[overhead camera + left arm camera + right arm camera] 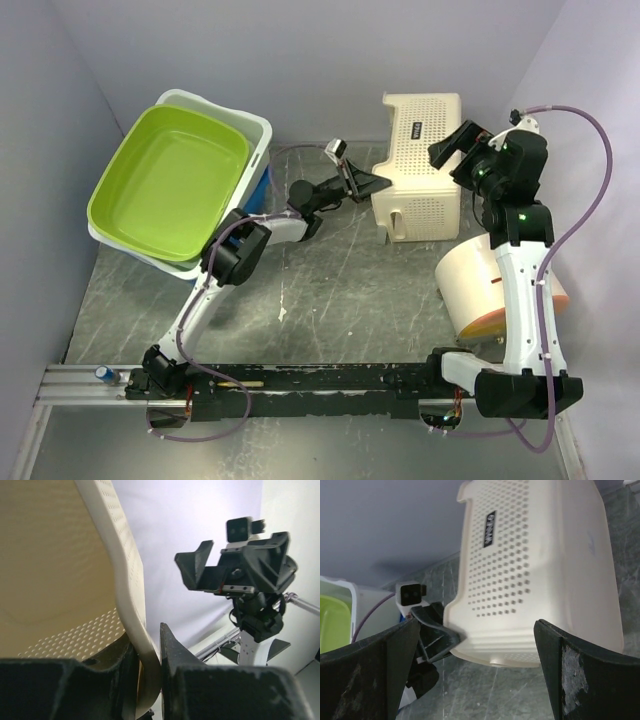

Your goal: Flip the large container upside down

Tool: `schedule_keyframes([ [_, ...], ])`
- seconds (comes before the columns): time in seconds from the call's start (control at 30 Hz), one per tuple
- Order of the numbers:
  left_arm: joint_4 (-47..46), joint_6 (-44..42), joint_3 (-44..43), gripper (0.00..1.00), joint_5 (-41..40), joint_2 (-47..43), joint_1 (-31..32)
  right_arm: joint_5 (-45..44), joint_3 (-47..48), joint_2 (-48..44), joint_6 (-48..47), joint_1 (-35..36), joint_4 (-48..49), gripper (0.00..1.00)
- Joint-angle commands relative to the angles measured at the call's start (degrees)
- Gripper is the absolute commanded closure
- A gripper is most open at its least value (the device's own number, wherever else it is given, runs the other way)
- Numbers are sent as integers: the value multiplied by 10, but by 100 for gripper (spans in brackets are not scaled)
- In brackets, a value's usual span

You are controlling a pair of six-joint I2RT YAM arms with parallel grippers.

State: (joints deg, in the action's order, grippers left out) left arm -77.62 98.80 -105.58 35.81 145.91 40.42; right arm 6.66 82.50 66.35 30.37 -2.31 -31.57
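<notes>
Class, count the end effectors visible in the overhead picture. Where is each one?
2. The left end effector grips the perforated basket at its left rim; the right end effector hangs open above its right side. Neither is hidden.

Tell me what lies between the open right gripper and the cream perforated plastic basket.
Nothing lies there. The left wrist view shows only empty air between the right gripper and the rim of the cream perforated plastic basket.

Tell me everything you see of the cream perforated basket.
Cream plastic basket, rectangular, perforated, dark label on its upward face, handle cut-out in the near wall, opening hidden from overhead. It sits far back on the table; the left gripper pinches its left rim; the open right gripper hovers above it.
</notes>
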Motion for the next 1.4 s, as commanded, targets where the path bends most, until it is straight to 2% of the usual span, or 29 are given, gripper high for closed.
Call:
schedule_keyframes([
  [0.0, -192, 19, 99, 93, -61, -56, -37, 8, -14, -9, -2, -4, 3, 0],
  [0.17, -217, 19, 192, 93, -43, -91, -69, 10, -28, -13, 5, -4, 3, 0],
  [0.4, -229, 30, 276, 93, 32, -104, -93, 11, -46, -14, 5, -4, 3, 0],
  [0.53, -185, -11, 326, 82, 68, -125, -96, 8, -58, -14, 1, -3, 0, 0],
  [0.8, -40, -112, 379, 50, 86, -168, -96, 11, -79, -3, -12, -3, -4, 0],
  [1.17, 66, -178, 422, 27, 102, -192, -70, 6, -78, 10, -17, -3, 10, 0],
  [1.23, 100, -198, 424, 18, 99, -200, -61, 8, -82, 11, -17, -4, 15, 0],
  [1.37, 225, -263, 428, 10, 80, -235, -41, 7, -76, 19, -20, -3, 9, 0],
])
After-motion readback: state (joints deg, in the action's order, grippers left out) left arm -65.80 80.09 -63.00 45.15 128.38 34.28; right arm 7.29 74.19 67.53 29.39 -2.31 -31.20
